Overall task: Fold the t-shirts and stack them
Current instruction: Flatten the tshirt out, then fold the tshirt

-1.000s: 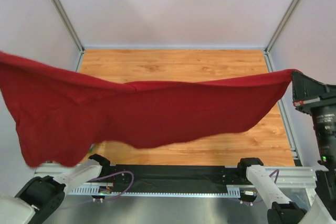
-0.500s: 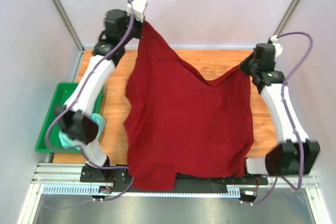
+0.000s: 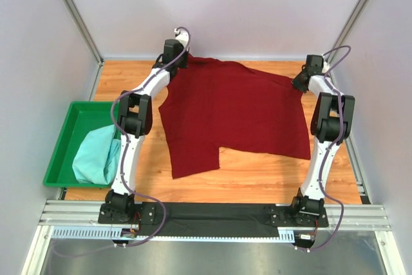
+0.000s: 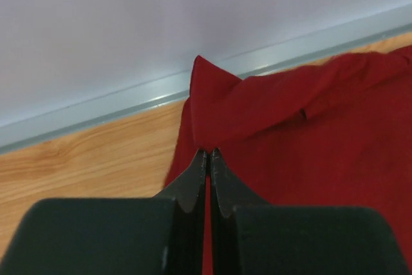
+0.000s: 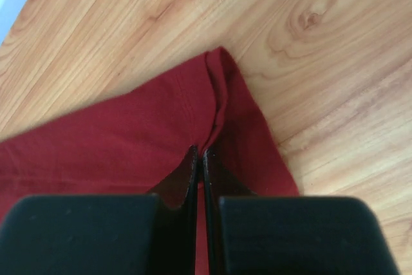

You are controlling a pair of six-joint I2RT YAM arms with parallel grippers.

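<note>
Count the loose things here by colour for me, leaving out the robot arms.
Red: 1, the dark red cloth t-shirt, spread out.
Mint: 1, the pale mint cloth t-shirt, crumpled.
Green: 1, the bright green plastic tray holding the mint one.
Total: 3

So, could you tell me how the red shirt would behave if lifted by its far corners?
Probably floppy: the red shirt creases where the left gripper pinches it. Likely to sag between it and the right gripper.
</note>
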